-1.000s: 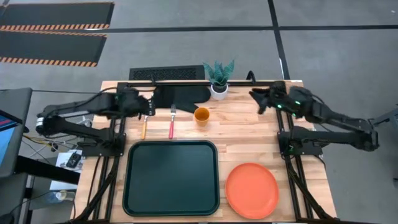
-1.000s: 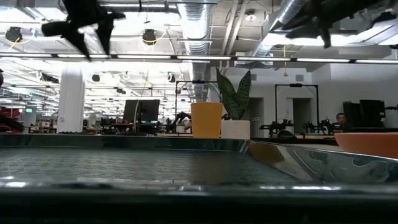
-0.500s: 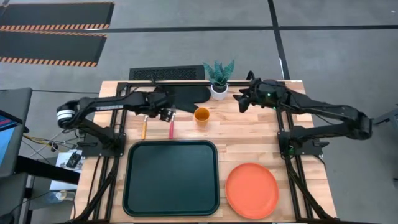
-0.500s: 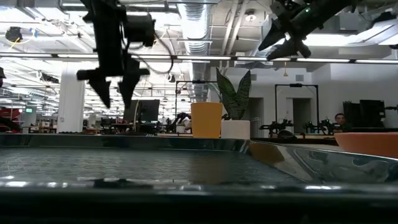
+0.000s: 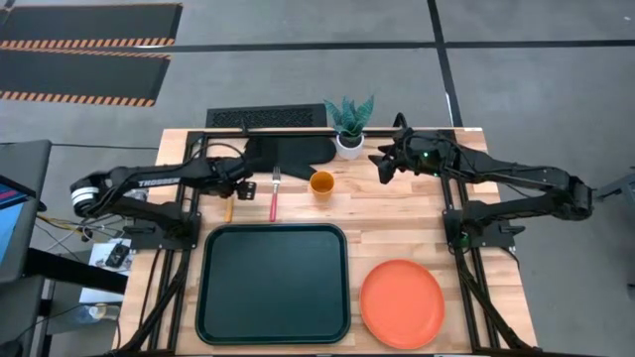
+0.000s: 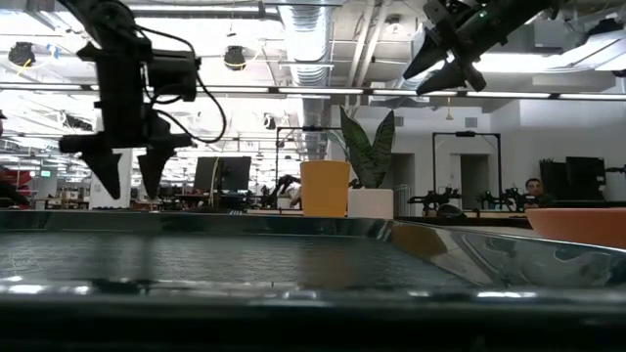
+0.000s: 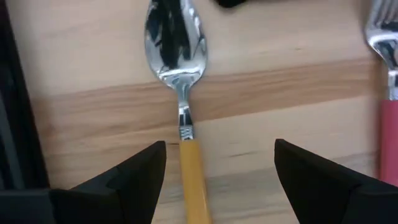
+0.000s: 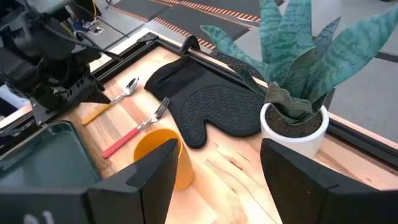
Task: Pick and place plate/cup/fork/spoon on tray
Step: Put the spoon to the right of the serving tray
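Note:
The orange-handled spoon (image 5: 228, 203) and the red-handled fork (image 5: 274, 195) lie flat on the wooden table beyond the empty dark green tray (image 5: 210, 288). The orange-yellow cup (image 5: 320, 183) stands upright right of the fork. The orange plate (image 5: 401, 302) lies right of the tray. My left gripper (image 5: 234, 185) is open and points down just above the spoon; its fingers stand on either side of the handle (image 7: 191, 177), below the bowl (image 7: 174, 43). My right gripper (image 5: 382, 167) is open and empty, high up right of the cup (image 8: 158, 162).
A black oven mitt (image 5: 288, 154) lies just beyond the spoon and fork. A white pot with a green plant (image 5: 348, 129) stands at the far edge, close to my right gripper. A black grille (image 5: 266, 117) lies behind the table. Both arms' frames flank the tray.
My left gripper has swung toward the table's right over the fork, turned its fingers down, then come back left and lower over the spoon. My right gripper has gone toward the table's left, toward the cup, and now hovers. Nothing on the table has moved.

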Action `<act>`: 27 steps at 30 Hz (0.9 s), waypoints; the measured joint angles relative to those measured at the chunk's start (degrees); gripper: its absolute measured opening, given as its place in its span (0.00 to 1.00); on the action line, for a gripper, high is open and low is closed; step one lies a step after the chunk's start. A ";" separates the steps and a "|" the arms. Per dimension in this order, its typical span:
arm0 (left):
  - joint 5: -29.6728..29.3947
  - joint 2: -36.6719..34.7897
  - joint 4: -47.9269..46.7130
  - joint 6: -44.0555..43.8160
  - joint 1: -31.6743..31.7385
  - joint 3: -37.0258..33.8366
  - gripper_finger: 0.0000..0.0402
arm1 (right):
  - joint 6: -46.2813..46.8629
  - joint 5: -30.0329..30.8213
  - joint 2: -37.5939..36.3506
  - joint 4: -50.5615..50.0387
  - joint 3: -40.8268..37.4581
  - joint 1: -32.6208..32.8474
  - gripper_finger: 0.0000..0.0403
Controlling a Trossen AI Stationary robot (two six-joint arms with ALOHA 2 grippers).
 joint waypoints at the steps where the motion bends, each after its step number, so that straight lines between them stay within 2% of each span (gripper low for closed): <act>1: 0.38 -0.43 0.89 -0.21 0.00 -1.13 0.70 | 0.00 0.02 0.00 0.03 0.00 -0.07 0.63; 5: 3.44 0.29 5.22 -1.83 0.37 -5.88 0.67 | 0.02 0.10 0.00 0.17 0.00 -0.12 0.63; 11: 3.17 1.74 7.42 -4.86 0.35 -8.92 0.53 | 0.11 0.11 -0.02 0.28 0.00 -0.34 0.63; 14: 2.75 1.80 6.83 -4.83 0.37 -8.56 0.41 | 0.11 0.11 -0.02 0.29 0.00 -0.34 0.63; 19: 1.53 1.89 7.23 -4.82 0.37 -8.47 0.14 | 0.11 0.11 -0.02 0.28 0.00 -0.34 0.63; 21: 1.04 1.85 7.40 -4.80 0.33 -8.41 0.07 | 0.11 0.10 -0.03 0.28 0.00 -0.25 0.63; 27: -0.68 1.93 9.39 -6.23 0.35 -8.45 0.08 | 0.09 0.11 -0.04 0.26 0.02 -0.23 0.63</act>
